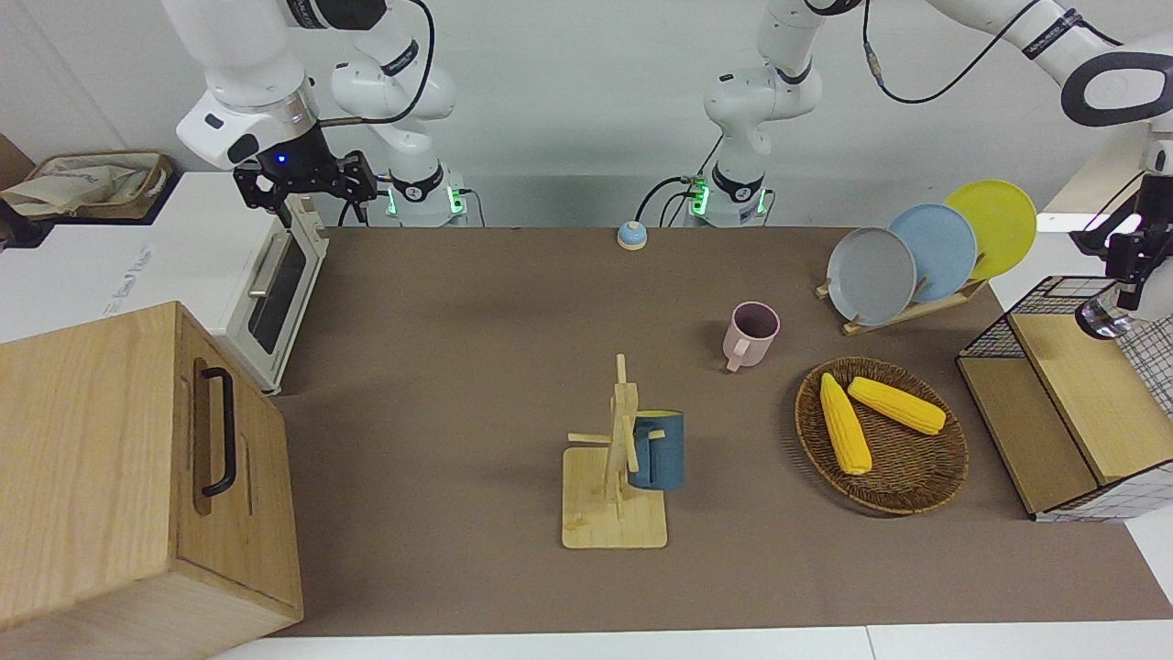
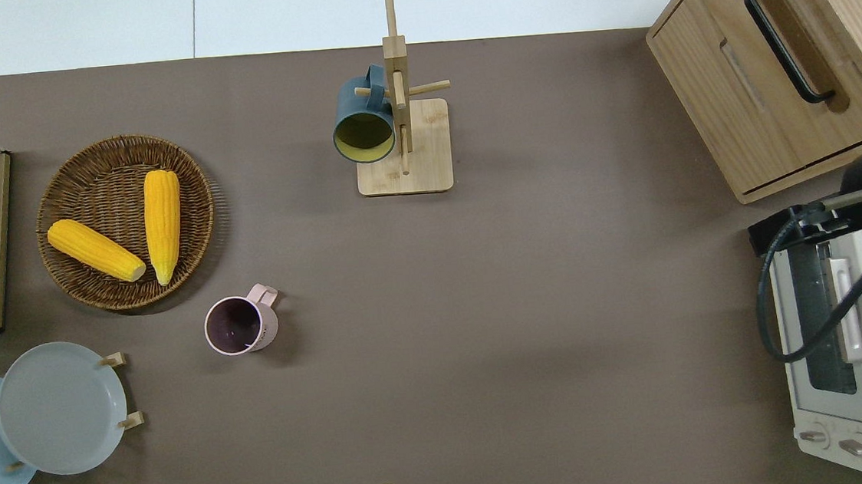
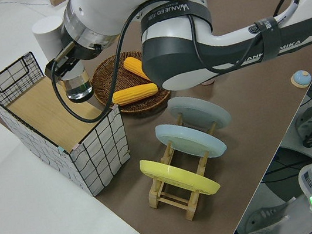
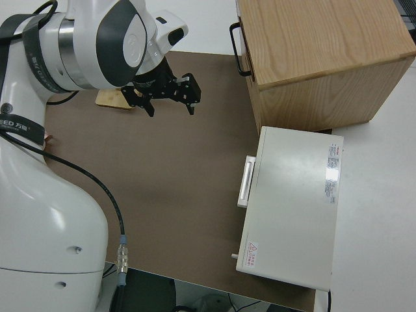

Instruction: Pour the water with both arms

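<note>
I run both arms remotely. The left gripper (image 3: 72,77) is closed on a white cylinder with a clear lower end, holding it by the upper wall above the wire basket (image 3: 98,144) at the left arm's end of the table. The cylinder hangs upright; I cannot tell how much water it holds. The right gripper (image 4: 170,99) has its fingers spread wide and carries nothing; it hangs by the white oven (image 1: 275,293) at the right arm's end.

The pink mug (image 2: 237,324) stands upright on the brown mat (image 2: 520,304), near the basket of corn (image 2: 80,285); I judge it the likely receiver. A blue mug (image 2: 364,124) hangs on the wooden rack (image 2: 404,169).

Handling judgement: the cylinder is rigid, smooth, slippery and breakable, so I would hold it firmly and tilt slowly. The pink mug looks light and could slide; its wall opposite the handle is the best hold for the right gripper
</note>
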You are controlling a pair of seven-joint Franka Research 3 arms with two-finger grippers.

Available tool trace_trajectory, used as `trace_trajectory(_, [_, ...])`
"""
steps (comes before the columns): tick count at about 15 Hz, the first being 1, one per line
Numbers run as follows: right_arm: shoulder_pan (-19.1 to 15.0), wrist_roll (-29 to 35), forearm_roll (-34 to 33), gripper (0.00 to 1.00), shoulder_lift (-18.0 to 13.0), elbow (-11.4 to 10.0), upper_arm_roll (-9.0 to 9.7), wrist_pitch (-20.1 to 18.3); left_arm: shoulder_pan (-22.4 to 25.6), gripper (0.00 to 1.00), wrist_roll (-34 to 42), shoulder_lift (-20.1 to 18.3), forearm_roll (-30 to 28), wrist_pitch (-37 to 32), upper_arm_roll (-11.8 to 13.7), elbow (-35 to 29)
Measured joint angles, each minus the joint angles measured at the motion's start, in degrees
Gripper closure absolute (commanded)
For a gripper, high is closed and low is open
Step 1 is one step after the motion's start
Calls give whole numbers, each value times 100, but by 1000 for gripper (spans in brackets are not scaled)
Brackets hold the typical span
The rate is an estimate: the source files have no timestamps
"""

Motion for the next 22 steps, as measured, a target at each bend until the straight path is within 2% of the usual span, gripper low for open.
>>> trace_trajectory(6, [0, 0, 0, 15, 0, 0, 0, 0, 324, 1000, 719, 561, -734, -8, -22, 420])
trace_trajectory(10, [0, 0, 0, 13, 0, 0, 0, 0, 497, 1000, 1292, 804, -1257, -8, -25, 502])
trace_trajectory(17, [0, 0, 0, 13, 0, 0, 0, 0, 512, 1000, 1570, 995, -1558, 8, -62, 536])
trace_trajectory(22, [0, 0, 0, 15, 0, 0, 0, 0, 513, 1000, 2232, 1133, -2009, 82, -76, 541])
